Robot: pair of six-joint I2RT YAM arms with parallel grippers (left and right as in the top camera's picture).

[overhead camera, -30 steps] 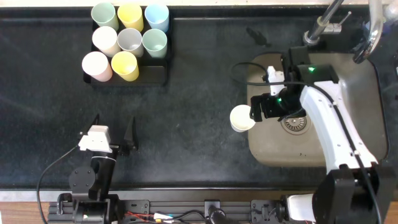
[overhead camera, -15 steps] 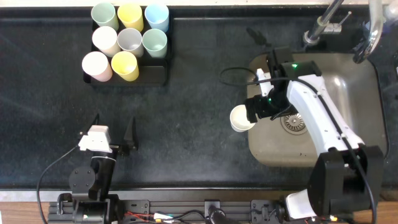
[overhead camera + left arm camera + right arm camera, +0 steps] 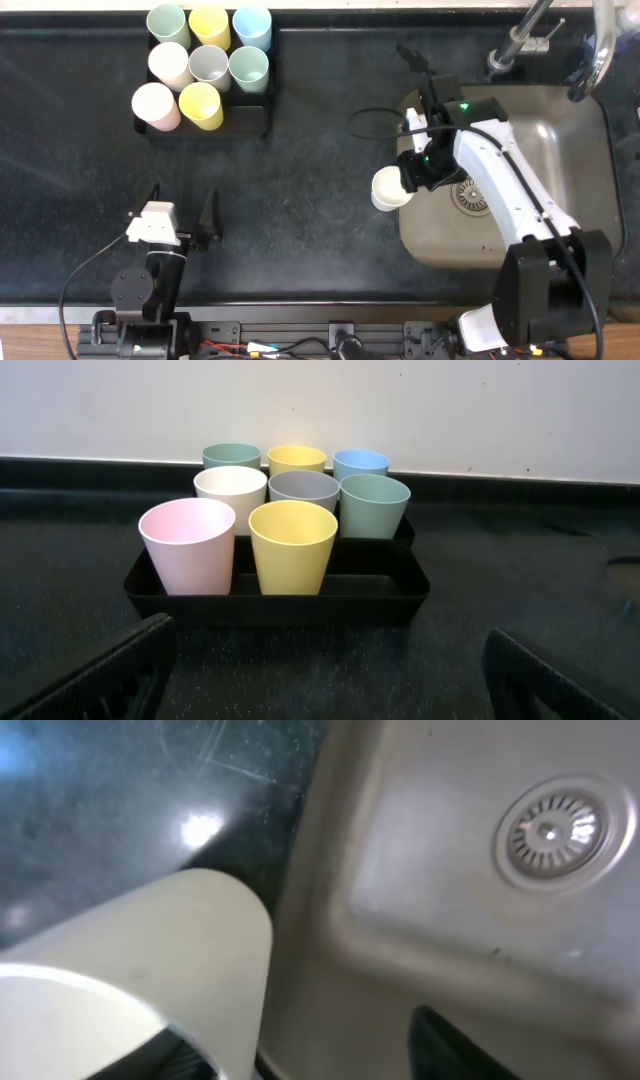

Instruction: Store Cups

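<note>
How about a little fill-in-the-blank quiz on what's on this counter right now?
1. The number of cups standing in the black tray is ___.
2. The cream cup outside the tray is about to be gripped by the ___ arm.
3. The round drain sits in the floor of the steel ___.
4. The left arm's fingers stand ___, with nothing between them.

Missing words: eight; right; sink; open
</note>
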